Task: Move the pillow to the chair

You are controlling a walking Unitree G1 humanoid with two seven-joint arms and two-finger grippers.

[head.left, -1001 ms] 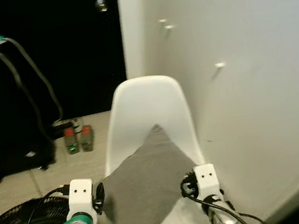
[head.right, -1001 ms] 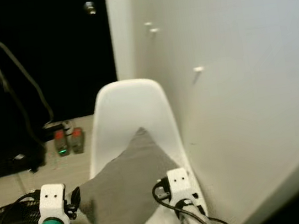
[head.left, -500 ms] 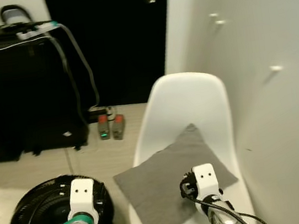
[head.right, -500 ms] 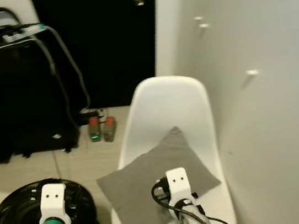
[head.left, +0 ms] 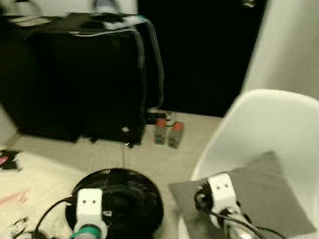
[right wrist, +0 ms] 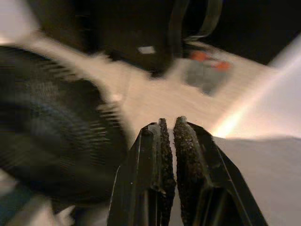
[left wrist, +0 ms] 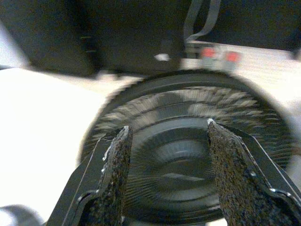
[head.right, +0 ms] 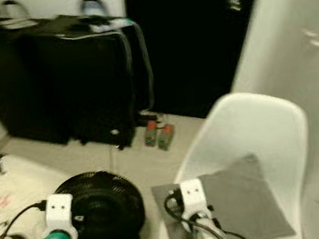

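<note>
A grey pillow (head.left: 264,191) lies flat on the seat of a white shell chair (head.left: 273,121) at the right, next to the wall. My right gripper (right wrist: 169,123) is shut with nothing between its fingers; its wrist (head.left: 220,191) hovers over the pillow's near left corner. My left gripper (left wrist: 164,129) is open and empty above a black floor fan (left wrist: 188,155); its wrist (head.left: 88,207) is low at the left. The picture is blurred by motion.
The round black fan (head.left: 120,199) lies on the floor just left of the chair. Behind it stand tall black cases (head.left: 82,77) with cables and two red-topped devices (head.left: 169,133). A dark doorway (head.left: 207,35) is beyond. A patterned pale bedspread (head.left: 9,194) lies at the left.
The camera has swung left, so chair and pillow now sit at the right and the fan is in front. Of the wrists, earlier at the pillow's sides, only the left is off it; the pillow stays on the seat.
</note>
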